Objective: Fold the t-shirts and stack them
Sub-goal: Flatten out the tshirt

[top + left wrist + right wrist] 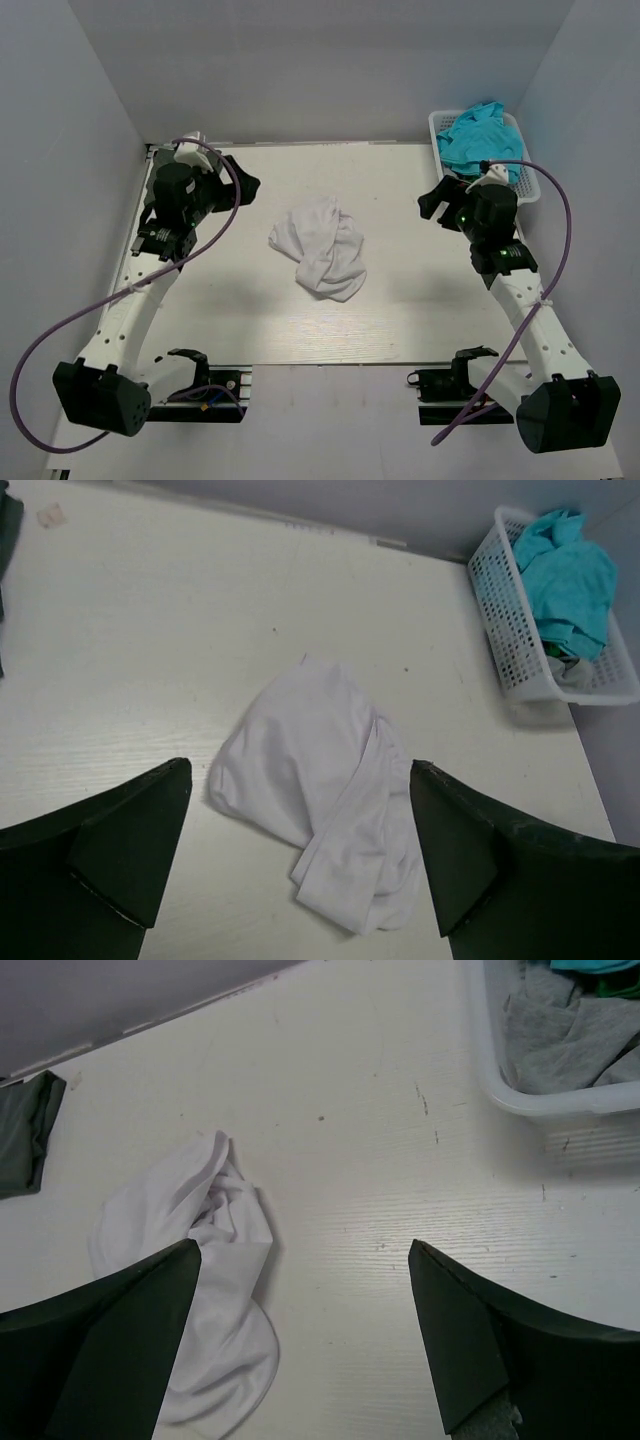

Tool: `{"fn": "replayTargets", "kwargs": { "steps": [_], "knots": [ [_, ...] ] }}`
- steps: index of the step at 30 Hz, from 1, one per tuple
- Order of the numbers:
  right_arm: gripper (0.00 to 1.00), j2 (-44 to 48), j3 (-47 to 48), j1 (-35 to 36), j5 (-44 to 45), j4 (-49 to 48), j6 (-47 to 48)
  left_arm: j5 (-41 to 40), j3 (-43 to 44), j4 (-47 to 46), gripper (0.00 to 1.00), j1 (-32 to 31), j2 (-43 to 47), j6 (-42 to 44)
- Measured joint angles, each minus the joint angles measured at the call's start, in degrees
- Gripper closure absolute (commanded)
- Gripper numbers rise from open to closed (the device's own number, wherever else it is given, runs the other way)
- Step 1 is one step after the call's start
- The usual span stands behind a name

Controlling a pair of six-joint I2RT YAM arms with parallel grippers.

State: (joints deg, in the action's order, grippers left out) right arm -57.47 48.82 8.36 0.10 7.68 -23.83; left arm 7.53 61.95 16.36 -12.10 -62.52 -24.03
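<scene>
Dark t-shirt (22, 1132) runs off the right wrist view's left edge.

The left arm (125, 320) and right arm (535, 320) are white tubular links with black joint housings, black wedge-shaped fingers (120, 850) and a looping purple cable (569, 210) each (green lights (462, 213) on the right).

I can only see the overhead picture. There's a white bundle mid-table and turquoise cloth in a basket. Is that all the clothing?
Observer: No. The right wrist view shows a dark olive-green t-shirt lying on the table, far left.
Operator: Anything under the turquoise cloth?
Observer: Grey cloth lies in the basket too.
Operator: Is the robot holding anything?
Observer: No. The left fingers and right fingers stand wide apart, empty, the white t-shirt beyond them.
</scene>
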Motion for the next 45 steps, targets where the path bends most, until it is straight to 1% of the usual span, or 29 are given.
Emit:
{"fn": "replayTargets", "kwargs": {
  "steps": [4, 9, 11, 13, 17, 20, 24, 26, 30, 31, 34, 36, 37, 38, 39, 40, 41, 42, 43, 44, 45],
  "knots": [
    [0.10, -1.0, 1.7, 0.0, -1.9, 2.3, 2.0, 0.9, -0.7, 2.1, 0.00, 0.0, -2.0, -1.4],
    [0.10, -6.3, 4.7, 1.6, -5.3, 5.5, 6.8, 1.4, -0.7, 3.8, 0.00, 0.0, -4.7, -3.2],
    [0.10, -9.7, 6.3, 4.4, -5.6, 7.7, 8.9, 1.7, -0.7, 4.5, 0.00, 0.0, -6.7, -3.7],
    [0.10, -12.9, 7.0, 8.6, -5.5, 8.7, 10.6, 2.3, -1.2, 4.5, 0.00, 0.0, -9.0, -4.5],
    [0.10, -17.8, 6.5, 17.5, -4.8, 10.5, 12.3, 3.2, -4.3, 4.1, 0.00, -0.2, -13.3, -5.7],
    [0.10, -20.8, 5.4, 22.5, -4.8, 10.4, 12.2, 4.3, -6.3, 4.0, 0.00, -0.4, -17.3, -6.1],
    [0.10, -22.8, 2.4, 26.6, -3.7, 9.7, 10.2, 7.3, -7.1, 1.8, 0.08, -0.5, -23.2, -6.5],
    [0.10, -23.0, 0.9, 27.3, -2.4, 8.9, 9.0, 9.3, -7.5, -0.2, 0.10, -0.5, -25.7, -6.9],
    [0.10, -24.9, 0.2, 27.9, 0.0, 7.1, 7.5, 11.8, -7.6, -3.8, 0.17, -0.5, -30.9, -7.1],
    [0.10, -25.9, 0.2, 28.1, 0.7, 6.6, 7.2, 12.2, -7.6, -4.5, 0.23, -0.5, -32.3, -7.1],
    [0.10, -29.4, 0.7, 28.6, 1.8, 5.6, 6.7, 12.8, -7.5, -5.6, 0.26, -0.7, -36.3, -7.3],
    [0.11, -32.3, 1.6, 29.0, 2.4, 5.0, 6.4, 13.7, -7.2, -6.5, 0.36, -0.8, -38.1, -7.6],
    [0.15, -33.7, 1.9, 29.2, 2.6, 4.4, 6.3, 13.6, -6.9, -7.0, 0.42, -1.0, -38.4, -7.7],
    [0.18, -34.9, 2.3, 29.2, 2.8, 3.9, 6.2, 13.9, -6.6, -7.7, 0.56, -1.1, -39.0, -7.7],
    [0.23, -36.0, 2.5, 29.3, 2.8, 3.7, 6.1, 14.0, -6.4, -8.1, 0.64, -1.3, -39.6, -7.8],
    [0.41, -36.9, 2.8, 29.3, 2.9, 3.1, 6.3, 14.4, -6.2, -8.6, 0.75, -1.5, -40.3, -7.6],
    [0.48, -37.2, 3.0, 29.4, 3.0, 2.7, 6.2, 14.8, -5.9, -9.0, 0.99, -1.8, -41.2, -7.4],
    [0.58, -37.5, 3.3, 29.5, 2.8, 2.1, 5.9, 15.0, -5.6, -9.2, 1.00, -2.0, -42.0, -7.7],
    [0.60, -37.7, 3.3, 29.6, 2.9, 1.5, 5.6, 15.5, -5.2, -9.3, 1.00, -2.3, -42.7, -7.4],
    [0.95, -37.9, 3.3, 29.6, 2.9, 1.1, 5.1, 16.0, -4.7, -9.1, 1.00, -2.4, -43.2, -7.0],
    [1.00, -38.0, 3.3, 29.7, 3.0, 0.9, 5.0, 16.2, -4.2, -9.0, 1.00, -2.6, -43.4, -6.8]
  ]
}}
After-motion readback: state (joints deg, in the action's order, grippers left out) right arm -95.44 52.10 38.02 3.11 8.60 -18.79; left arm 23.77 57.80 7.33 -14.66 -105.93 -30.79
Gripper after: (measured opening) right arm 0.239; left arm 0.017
